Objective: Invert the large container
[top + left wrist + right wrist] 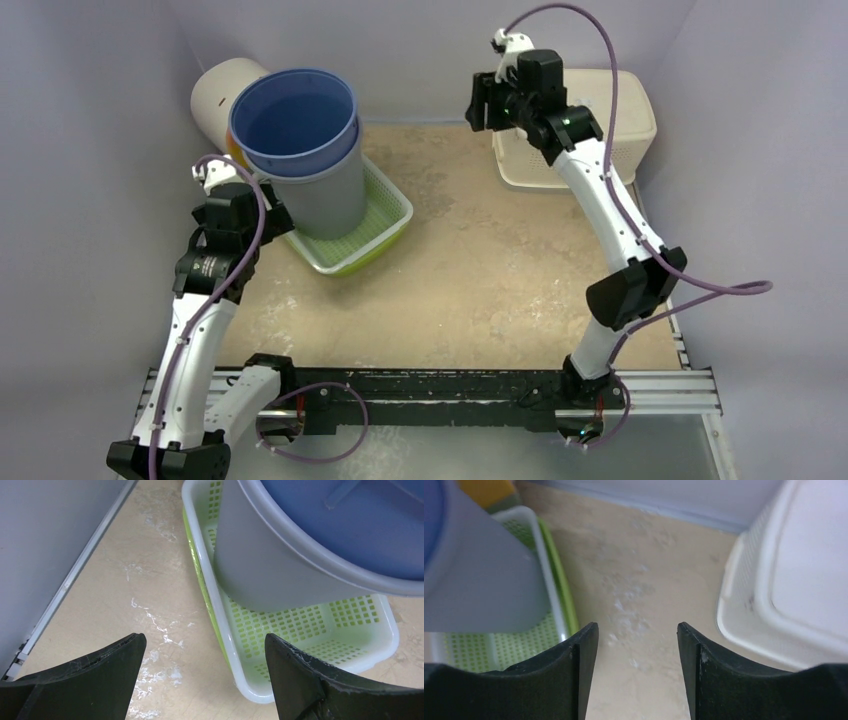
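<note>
A: Where do we have the bucket (pixel 305 165)?

B: Far left of the table (pixel 480 270). It stands upright, mouth up, inside the green tray (pixel 392 212). A white tub (pixel 213 95) lies right behind it.

A: So nothing is turned over yet. What step do we log?

B: We call it the reach. The left gripper (pixel 205 639) sits raised, just beside the bucket's near wall, at the tray's left edge.

A: Jaws?

B: Left is spread wide, with nothing between the fingers. We see only bare table and the tray rim through the gap, so no contact. The right gripper (pixel 638 627) hangs up high at the far right, near the white basket (pixel 620 120). Its fingers are parted and empty, touching nothing.

A: How do we say the step should go?

B: Our judgement is that the wall is too wide for a side pinch, so we go for the rim, with one finger inside and one outside. We lift the bucket clear of the tray before tipping it, or the tray probably drags along.

A: Which way do we tip it?

B: Toward the open middle of the table, away from the white tub. The right arm could steady the far side, since a one-point rim grip likely lets the bucket swing.

A: Where does it land?

B: Mouth flat down, and we let go only once the rim is seated.
</note>
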